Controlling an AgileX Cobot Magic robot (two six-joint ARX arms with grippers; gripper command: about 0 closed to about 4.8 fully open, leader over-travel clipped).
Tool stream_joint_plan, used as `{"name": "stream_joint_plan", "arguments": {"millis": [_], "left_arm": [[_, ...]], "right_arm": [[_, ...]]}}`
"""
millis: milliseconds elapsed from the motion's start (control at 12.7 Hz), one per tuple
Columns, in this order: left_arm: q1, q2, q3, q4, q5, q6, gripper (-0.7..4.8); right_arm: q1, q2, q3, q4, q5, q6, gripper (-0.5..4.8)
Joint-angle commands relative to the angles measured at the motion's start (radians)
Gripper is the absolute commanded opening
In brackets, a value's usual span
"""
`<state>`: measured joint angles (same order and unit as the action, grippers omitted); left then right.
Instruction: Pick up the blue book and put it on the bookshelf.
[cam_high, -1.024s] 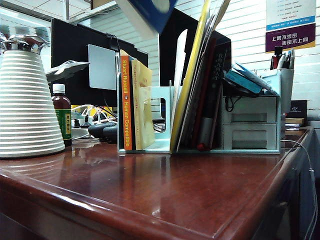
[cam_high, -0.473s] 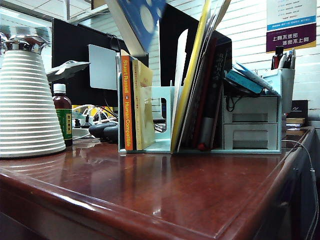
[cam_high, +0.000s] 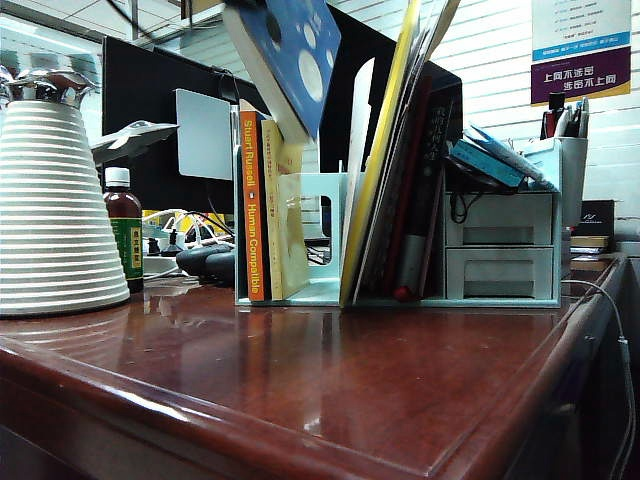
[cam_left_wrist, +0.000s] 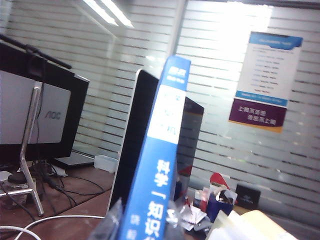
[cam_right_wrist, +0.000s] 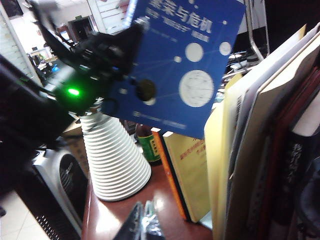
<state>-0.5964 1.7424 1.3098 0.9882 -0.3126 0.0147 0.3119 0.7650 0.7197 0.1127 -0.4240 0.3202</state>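
The left hand (cam_right_wrist: 131, 40) grips the blue book (cam_high: 296, 60), tilted above the bookshelf (cam_high: 322, 205); the right hand (cam_right_wrist: 143, 222) is closed, empty, nearby.

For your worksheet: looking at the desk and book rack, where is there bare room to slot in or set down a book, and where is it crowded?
Free: the bookshelf compartment between the yellow book and the leaning folders; the bare desk in front. Crowded: the right section, packed with folders; behind the white flask, bottle and cables. The left hand holds the blue book overhead.
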Motion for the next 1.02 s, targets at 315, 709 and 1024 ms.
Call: {"name": "stream_joint_plan", "arguments": {"millis": [315, 709, 1024], "left_arm": [[-0.001, 0.092, 0.016, 0.193, -0.01, -0.019, -0.06], [0.003, 0.21, 0.136, 0.195, 0.0, -0.005, -0.06], [0.008, 0.286, 0.227, 0.132, 0.003, 0.034, -0.06]], "right_arm": [[0.061, -0.004, 0.008, -0.016, -0.006, -0.004, -0.06], [0.117, -0.004, 0.008, -0.019, 0.004, -0.004, -0.06], [0.119, -0.004, 0.008, -0.02, 0.003, -0.003, -0.06]]}}
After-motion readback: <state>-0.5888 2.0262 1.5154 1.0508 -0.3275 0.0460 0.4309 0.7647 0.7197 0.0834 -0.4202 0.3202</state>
